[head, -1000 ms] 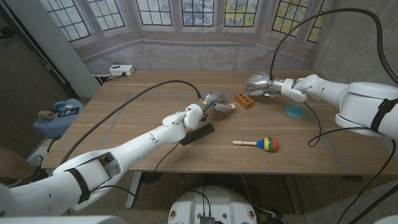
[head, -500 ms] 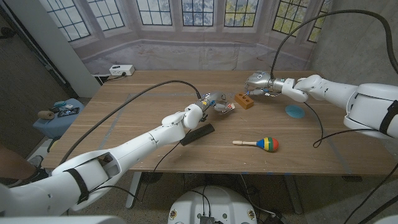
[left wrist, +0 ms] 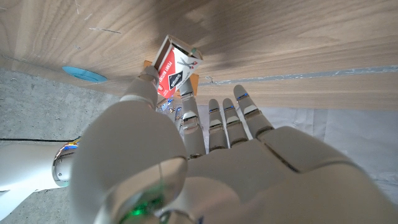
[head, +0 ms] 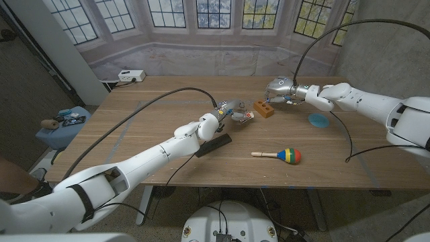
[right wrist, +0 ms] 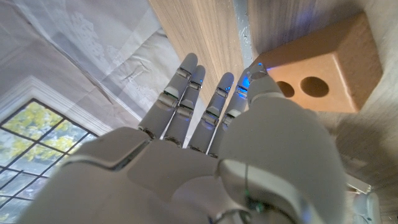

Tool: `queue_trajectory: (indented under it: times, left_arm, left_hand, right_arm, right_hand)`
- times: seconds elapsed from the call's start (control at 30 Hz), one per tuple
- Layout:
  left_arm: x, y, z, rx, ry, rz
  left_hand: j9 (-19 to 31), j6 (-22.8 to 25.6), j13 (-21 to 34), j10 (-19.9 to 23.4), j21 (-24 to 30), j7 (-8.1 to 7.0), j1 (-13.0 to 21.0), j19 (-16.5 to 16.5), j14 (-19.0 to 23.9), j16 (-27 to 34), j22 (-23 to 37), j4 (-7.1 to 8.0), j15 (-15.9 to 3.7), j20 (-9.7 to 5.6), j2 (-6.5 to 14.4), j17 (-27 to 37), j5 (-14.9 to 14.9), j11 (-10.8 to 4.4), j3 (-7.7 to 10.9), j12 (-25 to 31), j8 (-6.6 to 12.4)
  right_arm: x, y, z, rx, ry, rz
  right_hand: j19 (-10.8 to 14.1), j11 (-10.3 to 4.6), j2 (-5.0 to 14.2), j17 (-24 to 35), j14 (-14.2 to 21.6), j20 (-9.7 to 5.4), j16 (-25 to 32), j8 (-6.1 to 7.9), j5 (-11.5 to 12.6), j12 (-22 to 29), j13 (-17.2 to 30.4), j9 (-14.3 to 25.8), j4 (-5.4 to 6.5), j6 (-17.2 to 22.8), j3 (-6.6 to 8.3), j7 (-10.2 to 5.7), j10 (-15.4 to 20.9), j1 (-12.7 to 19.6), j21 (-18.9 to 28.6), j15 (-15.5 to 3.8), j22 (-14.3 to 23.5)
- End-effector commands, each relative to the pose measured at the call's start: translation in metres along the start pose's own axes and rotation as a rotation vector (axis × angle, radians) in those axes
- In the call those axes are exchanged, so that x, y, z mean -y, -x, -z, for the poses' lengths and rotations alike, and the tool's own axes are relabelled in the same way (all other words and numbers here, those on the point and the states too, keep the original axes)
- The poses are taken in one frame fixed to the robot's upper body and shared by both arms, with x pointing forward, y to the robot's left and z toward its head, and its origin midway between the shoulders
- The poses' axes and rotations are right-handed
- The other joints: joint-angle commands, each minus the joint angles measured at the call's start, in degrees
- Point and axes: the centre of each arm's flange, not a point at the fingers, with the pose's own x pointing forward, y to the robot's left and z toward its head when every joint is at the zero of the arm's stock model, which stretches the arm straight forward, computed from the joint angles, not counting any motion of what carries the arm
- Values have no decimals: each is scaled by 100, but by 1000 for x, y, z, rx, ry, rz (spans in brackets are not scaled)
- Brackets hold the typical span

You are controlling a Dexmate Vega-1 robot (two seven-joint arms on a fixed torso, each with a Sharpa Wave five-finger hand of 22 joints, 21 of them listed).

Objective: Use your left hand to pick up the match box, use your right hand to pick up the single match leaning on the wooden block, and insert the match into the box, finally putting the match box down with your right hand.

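Item 1. A maraca (head: 281, 155) with a wooden handle and a striped multicoloured head is lying nearest the table's (head: 134, 114) front edge, right of centre.

Item 2. A flat black bar (head: 213, 144) is lying left of the maraca, partly overlapped by the left forearm.

Item 3. A blue disc (head: 318, 119) is lying toward the right side, beneath the right arm.

Item 4. The left hand (head: 232, 111) is being held over the table's middle. The match box (left wrist: 176, 66), red and white, is being pinched between thumb and finger, its remaining fingers (left wrist: 225, 118) being held straight beside it. The box is being kept off the tabletop, tilted, just left of the wooden block (head: 264, 108).

Item 5. The wooden block, orange with three round holes in its side, is resting on the table between the two hands.

Item 6. The right hand (head: 279, 88) is being held just beyond the block, its fingers (right wrist: 186, 84) being stretched out nearly straight and close together in the right wrist view; whether anything is being pinched cannot be told. The match itself cannot be made out.

Item 7. A white power strip (head: 131, 75) is lying at the far left corner.
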Motion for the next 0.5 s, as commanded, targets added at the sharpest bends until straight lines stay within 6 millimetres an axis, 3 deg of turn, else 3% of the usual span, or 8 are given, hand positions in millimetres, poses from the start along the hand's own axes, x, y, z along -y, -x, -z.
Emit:
queue_trajectory:
  times: [0.03,0.5]
  left_arm:
    - [-4,4,0,5,8,-28]
    - [-9,6,1,13,32,-57]
  left_hand:
    - [26,60,19,-1,13,-57,-19,7,5,11,16,2,-34,-43,4,15,46,-31,5,-18,43]
    - [29,73,19,-8,14,-60,-15,3,1,14,16,6,-29,-34,14,16,40,-26,4,-19,44]
  right_arm:
    - [18,8,-2,-67,19,68]
    - [29,26,-12,-146,24,129]
  right_hand:
    - [73,32,9,20,75,-481,26,16,20,3,16,29,18,48,-29,24,47,78,51,-958,18]
    - [96,29,12,17,140,-479,18,13,16,-18,16,29,30,52,-56,31,71,108,60,-960,20]
